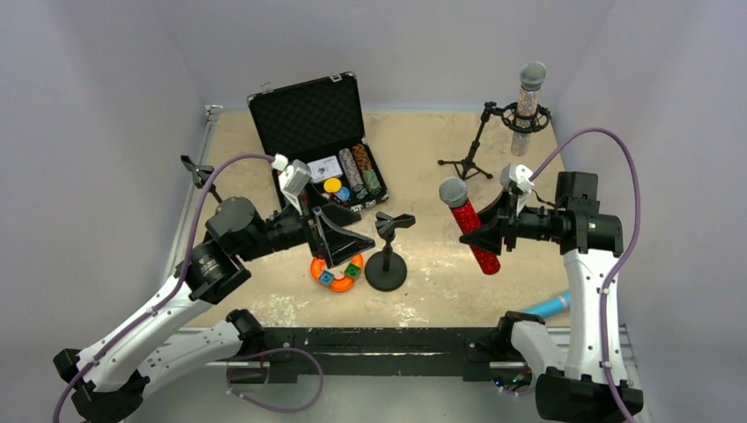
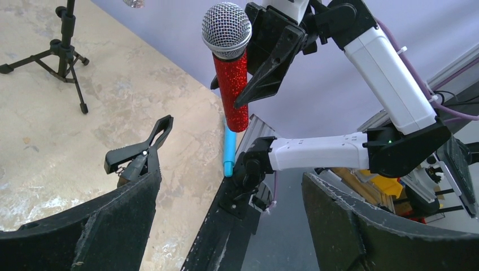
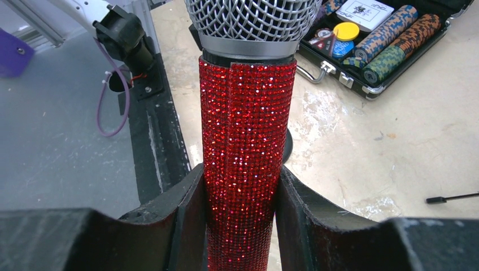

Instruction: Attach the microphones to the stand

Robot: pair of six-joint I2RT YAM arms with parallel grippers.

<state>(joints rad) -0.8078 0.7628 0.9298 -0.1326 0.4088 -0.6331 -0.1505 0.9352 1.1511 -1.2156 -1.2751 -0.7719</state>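
Note:
My right gripper (image 1: 477,238) (image 3: 242,210) is shut on the body of the red glitter microphone (image 1: 469,225) (image 3: 244,141) (image 2: 234,90), holding it above the table with its grey mesh head up and tilted left. The black round-base stand (image 1: 387,269) has a clip (image 1: 394,222) (image 2: 139,153) on top and stands left of that microphone. My left gripper (image 1: 348,241) (image 2: 231,223) is open and empty beside the clip. The silver-pink glitter microphone (image 1: 527,110) sits upright in the tripod stand (image 1: 471,159) at the back right. The light-blue tube (image 1: 548,307) (image 2: 229,148) lies at the table's near right edge.
An open black case (image 1: 308,119) (image 3: 390,76) with chips and small items stands at the back centre. An orange ring toy (image 1: 335,273) lies under my left gripper. A small black clip stand (image 1: 198,169) is at the left edge. The black rail (image 1: 388,339) runs along the front.

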